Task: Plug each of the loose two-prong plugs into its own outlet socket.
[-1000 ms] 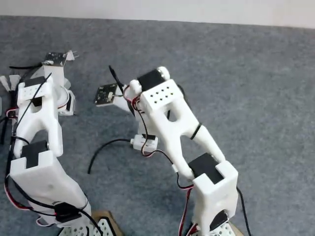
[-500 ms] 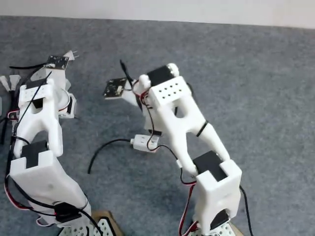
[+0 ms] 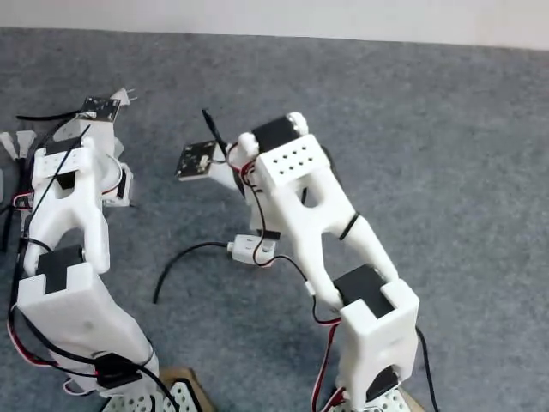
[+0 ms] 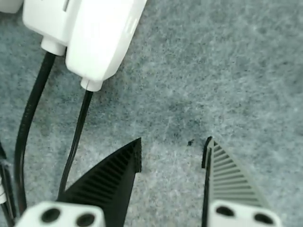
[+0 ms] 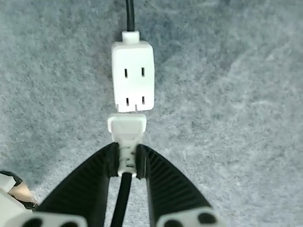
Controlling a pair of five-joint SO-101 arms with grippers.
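In the right wrist view, a white outlet block [image 5: 133,75] with several slots lies on the grey carpet, its black cord leading away. A white two-prong plug [image 5: 126,126] sits at the block's near end, with a short length of its prongs still showing between them. My right gripper [image 5: 127,158] is shut on the plug's neck. In the high view the same block [image 3: 253,249] lies beneath the right arm [image 3: 300,197]. My left gripper [image 4: 173,146] stands open over bare carpet, apart from two white corded bodies [image 4: 94,38].
Black cords [image 4: 75,137] run beside the left gripper's dark finger. In the high view a black cord [image 3: 184,262] curves leftward from the outlet block. The left arm [image 3: 64,189] stands at the far left, with open carpet [image 3: 446,154] to the right.
The right arm's wrist moved toward the far side of the table, then eased slightly back. The outlet block stayed where it was. The left arm kept still.
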